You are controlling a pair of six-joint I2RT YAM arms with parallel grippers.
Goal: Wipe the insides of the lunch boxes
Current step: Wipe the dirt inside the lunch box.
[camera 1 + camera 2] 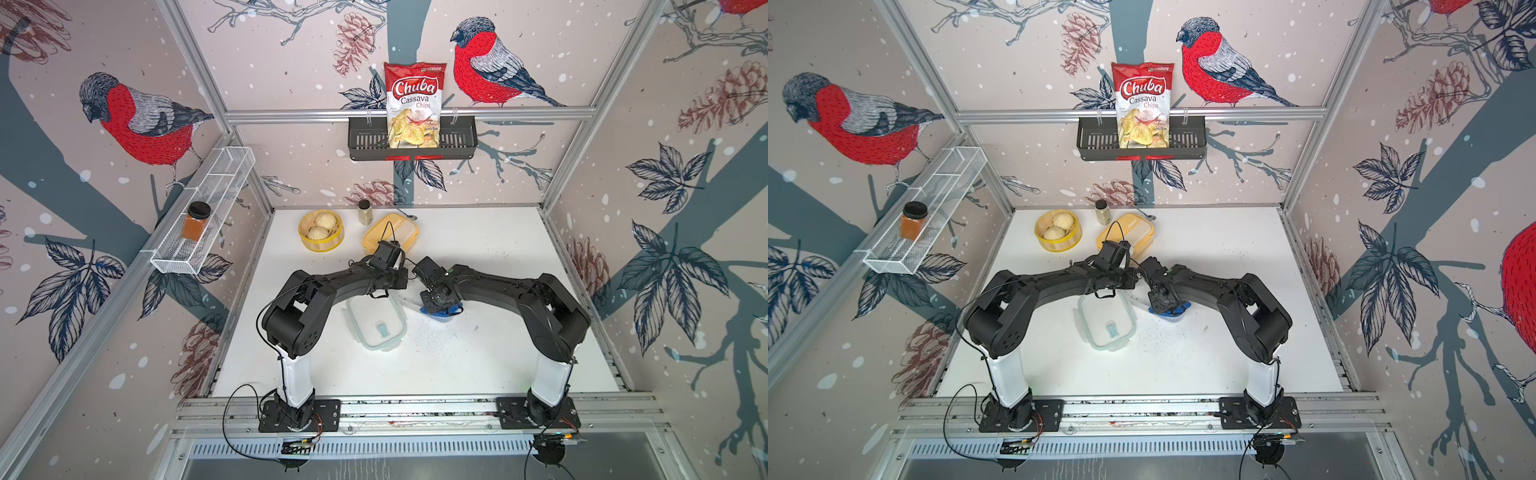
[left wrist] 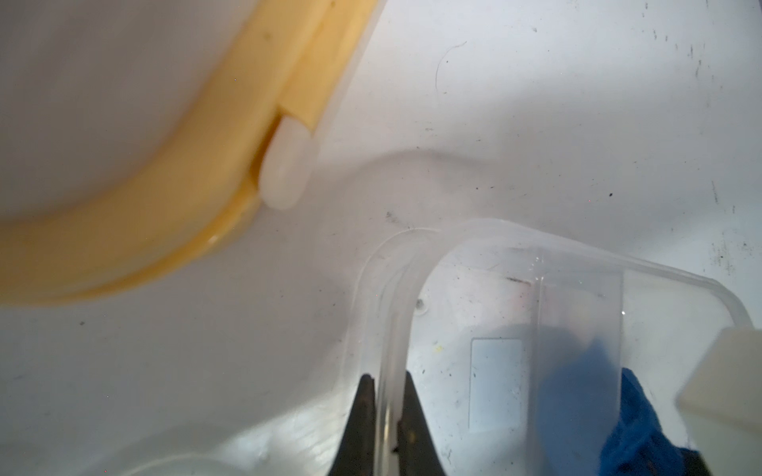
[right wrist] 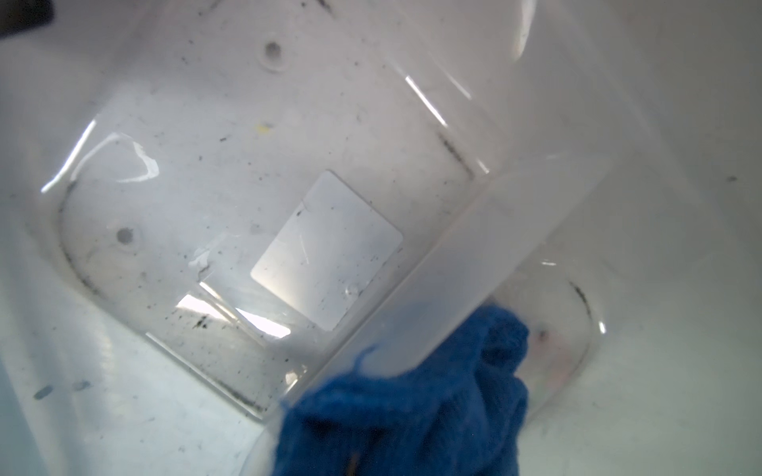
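— White tabletop [image 1: 478, 257]; what have you got?
— Clear lunch box [image 3: 330, 165] centre: my left end effector [image 2: 388, 383] pinches its wall, right end effector [image 1: 438, 306] grips blue cloth [image 3: 412, 412] inside. Yellow lunch box [image 1: 390, 235] behind, lidded.

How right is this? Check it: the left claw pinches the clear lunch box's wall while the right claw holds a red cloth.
One detail is wrong: the cloth is blue, not red, as the right wrist view shows. Corrected: the left claw pinches the clear lunch box's wall while the right claw holds a blue cloth.
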